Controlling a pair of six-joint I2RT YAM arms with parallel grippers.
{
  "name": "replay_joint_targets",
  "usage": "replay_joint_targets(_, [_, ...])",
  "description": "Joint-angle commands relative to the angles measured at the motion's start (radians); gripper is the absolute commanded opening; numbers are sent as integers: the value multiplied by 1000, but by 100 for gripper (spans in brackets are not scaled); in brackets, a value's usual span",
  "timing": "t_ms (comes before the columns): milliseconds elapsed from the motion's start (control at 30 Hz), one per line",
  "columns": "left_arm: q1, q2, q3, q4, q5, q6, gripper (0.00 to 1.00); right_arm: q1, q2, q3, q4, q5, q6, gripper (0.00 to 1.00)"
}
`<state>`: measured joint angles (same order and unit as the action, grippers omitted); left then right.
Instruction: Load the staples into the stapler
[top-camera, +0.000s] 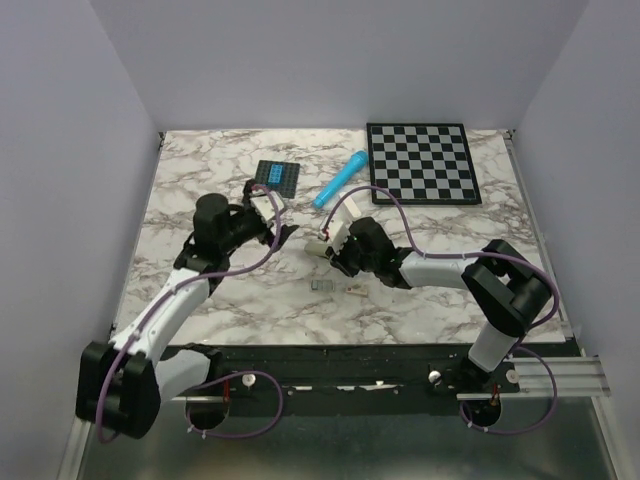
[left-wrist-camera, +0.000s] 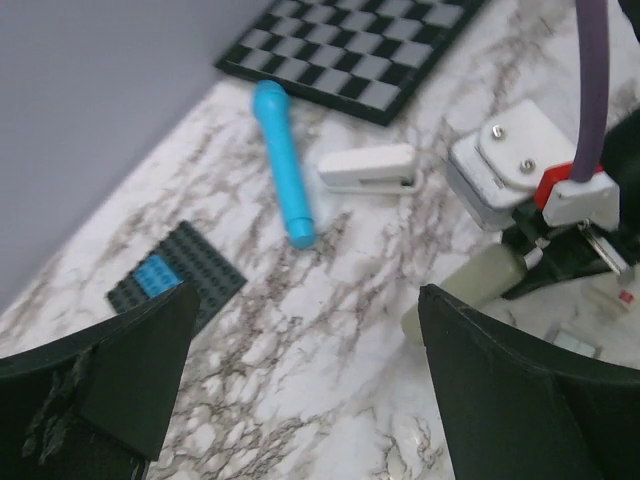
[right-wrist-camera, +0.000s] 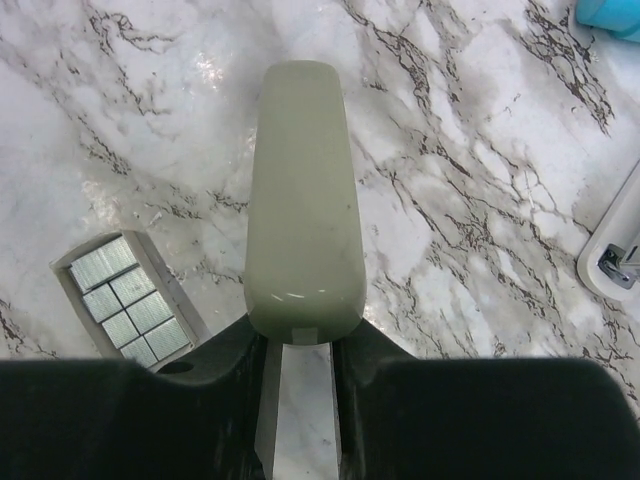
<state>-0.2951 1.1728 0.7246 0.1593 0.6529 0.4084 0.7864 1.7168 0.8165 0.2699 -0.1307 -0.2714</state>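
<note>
Right gripper (right-wrist-camera: 300, 350) clamps stapler (right-wrist-camera: 300, 180) end; left gripper (left-wrist-camera: 305, 320) wide, empty. Tiny staples (right-wrist-camera: 125, 300) probably brittle; I'd pinch long edges.

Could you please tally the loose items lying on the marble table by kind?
Black-and-grey checkered board: 1
Bright blue cylinder: 1
Dark studded plate with blue bricks: 1
Cream-white bar-shaped stapler: 1
Small grey tray of silvery staples: 1
Tiny whitish piece, too small to identify: 1
Total: 6

Top camera looks down from high behind; the right wrist camera sits near the surface (top-camera: 185, 185), the left one higher, both, sharing the blue cylinder (left-wrist-camera: 285, 165).
</note>
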Motion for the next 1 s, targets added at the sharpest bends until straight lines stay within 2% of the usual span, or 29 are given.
replay_joint_targets(0, [-1, -252, -102, 223, -387, -230, 99, 7, 0, 24, -20, 34, 21, 32])
replay_joint_targets(33, [-1, -339, -119, 192, -439, -253, 99, 7, -3, 24, -24, 43, 27, 33])
replay_joint_targets(100, [-1, -419, -131, 142, -585, -290, 99, 7, -23, 18, -38, 45, 35, 38])
replay_joint_targets(133, [-1, -497, -139, 88, -620, -302, 99, 7, -34, 15, -41, 48, 40, 40])
replay_joint_targets(300, [-1, -691, -169, -47, -775, -379, 99, 7, -80, 35, -138, 45, 51, 54])
replay_joint_targets(467, [-1, -858, -215, -147, -765, -405, 99, 7, -138, 68, -250, 48, 66, 63])
replay_joint_targets(533, [-1, -918, -253, -142, -742, -449, 99, 7, -141, 133, -374, 43, 51, 63])
replay_joint_targets(700, [-1, -990, -269, -145, -734, -480, 99, 7, -86, 283, -604, 48, 23, 63])
replay_joint_targets(967, [-1, -1062, -271, -158, -756, -477, 99, 8, 47, 513, -825, 63, 15, 63])
